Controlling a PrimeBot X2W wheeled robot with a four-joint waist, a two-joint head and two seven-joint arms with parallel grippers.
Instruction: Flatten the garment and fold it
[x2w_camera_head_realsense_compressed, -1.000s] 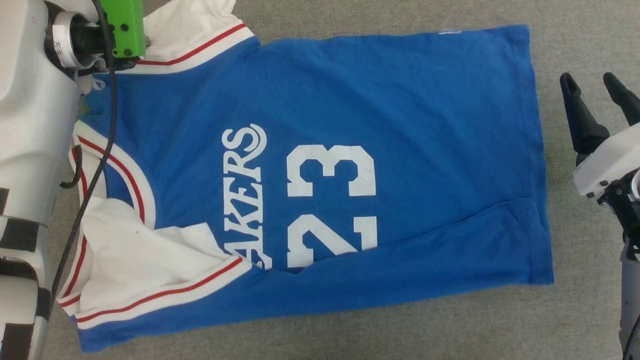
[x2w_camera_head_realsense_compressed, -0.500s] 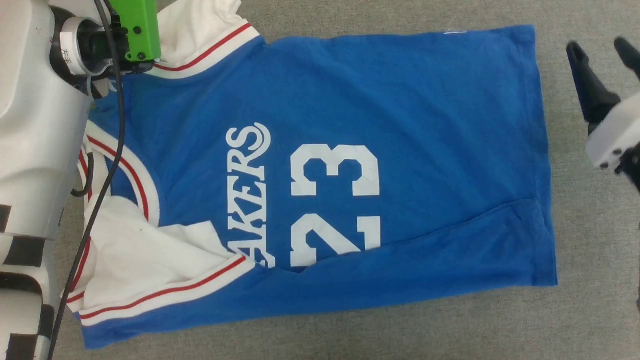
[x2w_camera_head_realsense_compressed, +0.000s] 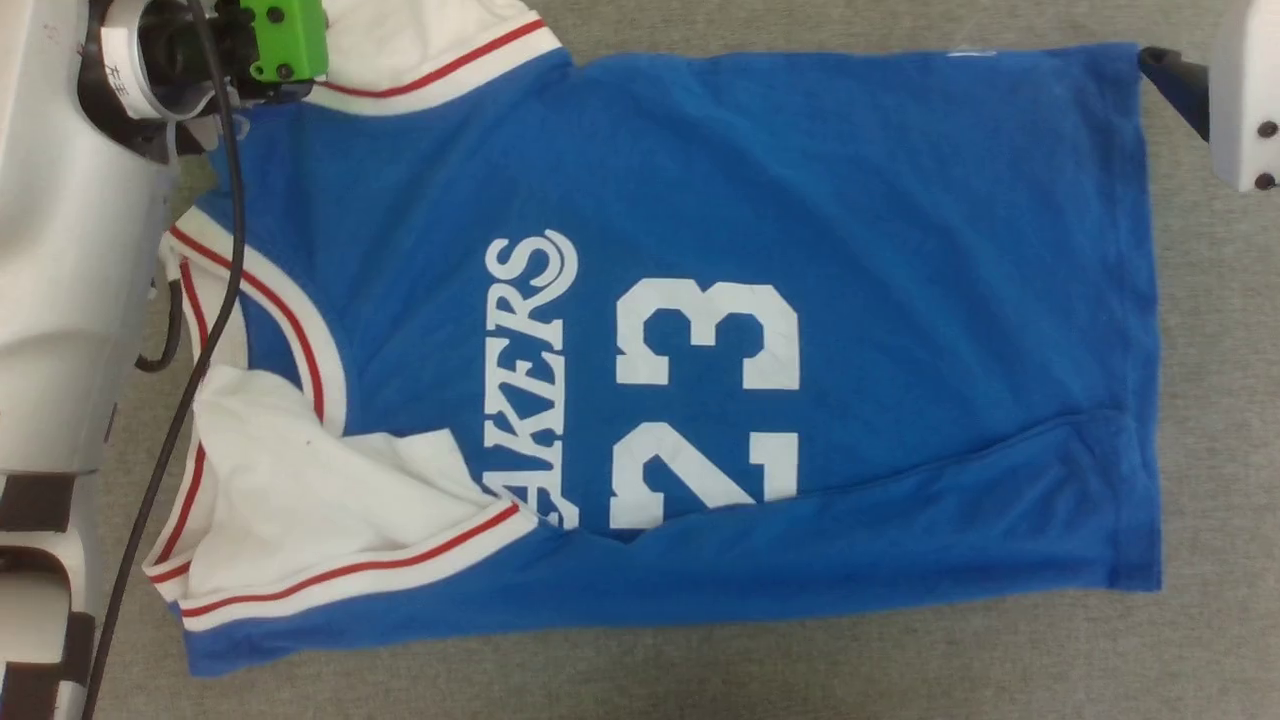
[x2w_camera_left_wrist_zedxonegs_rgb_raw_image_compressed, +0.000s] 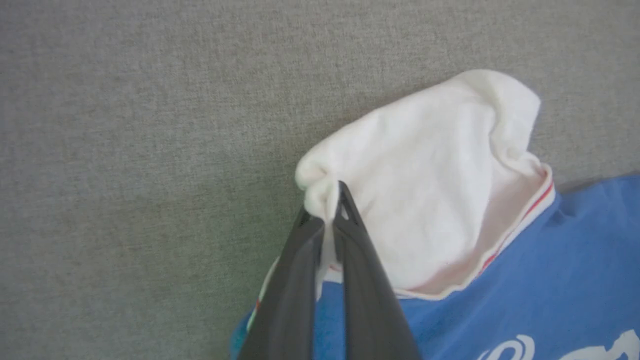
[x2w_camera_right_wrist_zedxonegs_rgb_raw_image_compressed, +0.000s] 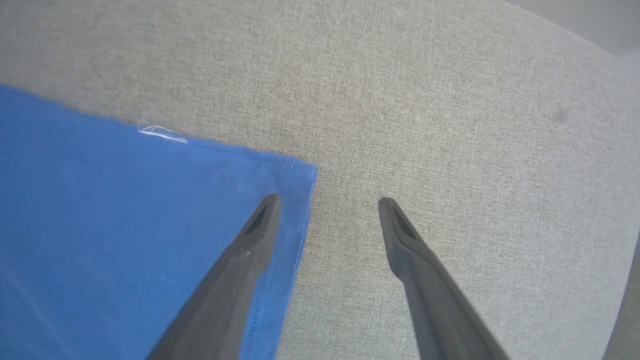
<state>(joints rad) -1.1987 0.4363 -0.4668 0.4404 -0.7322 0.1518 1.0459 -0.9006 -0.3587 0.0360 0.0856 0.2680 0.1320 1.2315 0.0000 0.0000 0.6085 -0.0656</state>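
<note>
Your blue shirt (x2w_camera_head_realsense_compressed: 700, 200) lies spread front-up on the grey desk (x2w_camera_head_realsense_compressed: 700, 680). In the head view it is turned sideways, with the collar and white sleeves toward the robot's left and the hem toward its right. The white lettering (x2w_camera_head_realsense_compressed: 525, 380) and the number 23 (x2w_camera_head_realsense_compressed: 705, 400) face up. Along the near edge the blue cloth is folded over itself and covers the foot of the number and the start of the lettering. The near sleeve (x2w_camera_head_realsense_compressed: 300, 500) lies rumpled beside the collar (x2w_camera_head_realsense_compressed: 290, 330).

Your left pincer (x2w_camera_left_wrist_zedxonegs_rgb_raw_image_compressed: 332, 210) is pressed together on the far sleeve (x2w_camera_left_wrist_zedxonegs_rgb_raw_image_compressed: 425, 175), with a pinch of white cloth caught between its dark fingertips at the sleeve's outer edge. In the head view the green bracket (x2w_camera_head_realsense_compressed: 285, 40) on that wrist sits over the same sleeve, and a black cable (x2w_camera_head_realsense_compressed: 200, 350) trails down across the collar.

Your right pincer (x2w_camera_right_wrist_zedxonegs_rgb_raw_image_compressed: 327, 201) is spread wide at the far hem corner (x2w_camera_right_wrist_zedxonegs_rgb_raw_image_compressed: 295, 175). One finger (x2w_camera_right_wrist_zedxonegs_rgb_raw_image_compressed: 250, 240) is over the blue cloth just inside the edge, the other over bare desk. You cannot tell from these views whether that finger touches the cloth.
</note>
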